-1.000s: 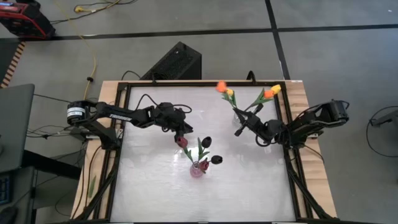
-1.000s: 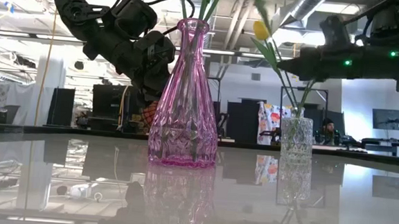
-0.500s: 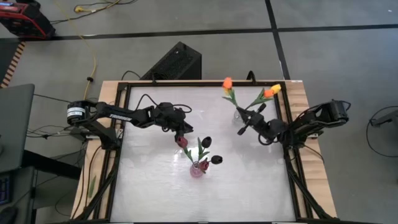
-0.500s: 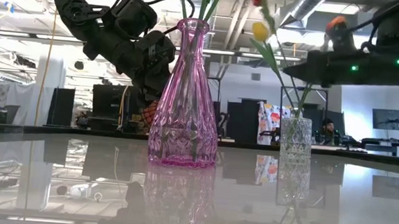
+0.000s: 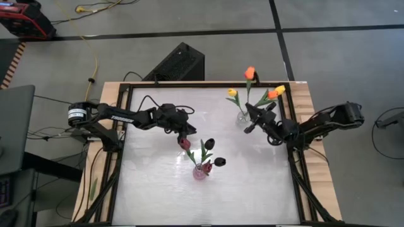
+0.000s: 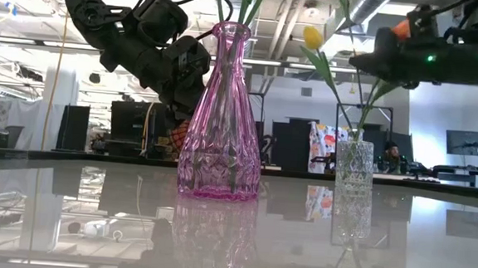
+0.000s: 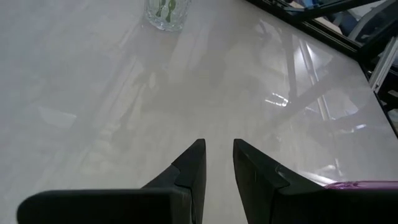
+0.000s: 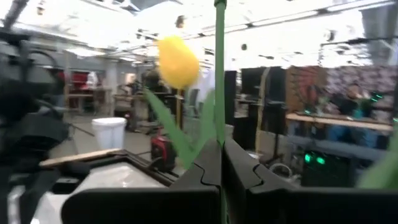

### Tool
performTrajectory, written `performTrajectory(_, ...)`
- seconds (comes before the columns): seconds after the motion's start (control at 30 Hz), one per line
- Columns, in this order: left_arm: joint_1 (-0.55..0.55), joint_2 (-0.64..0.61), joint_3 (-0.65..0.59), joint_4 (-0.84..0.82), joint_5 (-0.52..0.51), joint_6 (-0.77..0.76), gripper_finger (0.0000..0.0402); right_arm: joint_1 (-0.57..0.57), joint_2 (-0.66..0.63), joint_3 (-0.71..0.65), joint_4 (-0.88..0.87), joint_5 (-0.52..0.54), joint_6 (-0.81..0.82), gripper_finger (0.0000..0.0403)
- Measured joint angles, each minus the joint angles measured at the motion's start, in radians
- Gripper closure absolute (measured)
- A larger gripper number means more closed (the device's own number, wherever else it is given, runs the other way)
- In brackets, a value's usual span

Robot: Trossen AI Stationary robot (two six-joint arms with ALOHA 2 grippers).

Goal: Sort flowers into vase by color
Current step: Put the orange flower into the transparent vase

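The pink vase [image 5: 201, 171] [image 6: 223, 116] stands mid-table and holds dark maroon tulips [image 5: 209, 144]. The clear vase [image 5: 242, 117] [image 6: 354, 164] stands near the far right corner with a yellow tulip [image 5: 232, 93] [image 8: 178, 60] and an orange-yellow one [image 5: 274, 94] in it. My right gripper [image 5: 249, 126] [image 8: 221, 168] is beside the clear vase, shut on an orange tulip [image 5: 250, 72]. My left gripper [image 5: 183, 135] [image 7: 219, 146] hovers left of the pink vase, its fingers a narrow gap apart with nothing between them. My right gripper pinches the orange tulip's thin green stem [image 8: 219, 93] between its two fingers, which lie across the stem. The stem rises nearly upright past the fingertips, with the orange head [image 5: 250, 72] above. Its lower end is hidden behind the gripper, over the clear vase.
The glossy white tabletop [image 5: 158, 189] is framed by a dark rail [image 5: 293, 126] on a wooden base. A black box [image 5: 180, 62] sits on the floor beyond the far edge. Bare surface lies toward the near edge.
My right gripper has risen and turned beside the clear vase. The orange tulip it holds has swung from leaning toward the table's left to nearly upright, and its head has moved right and toward the far edge.
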Motion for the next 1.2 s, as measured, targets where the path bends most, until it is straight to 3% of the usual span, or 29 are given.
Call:
performTrajectory(0.3,0.0,0.0,0.0,0.008,0.0,0.0,0.0334,-0.081,0.069,0.001,0.0,0.042,0.152,0.0381)
performTrajectory(0.53,0.0,0.0,0.0,0.005,0.0,0.001,0.0334,-0.108,0.146,0.051,0.001,0.043,0.156,0.0381)
performTrajectory(1.2,0.0,0.0,0.0,-0.005,0.001,0.028,0.0334,-0.024,0.215,0.064,-0.011,0.205,0.115,0.0381)
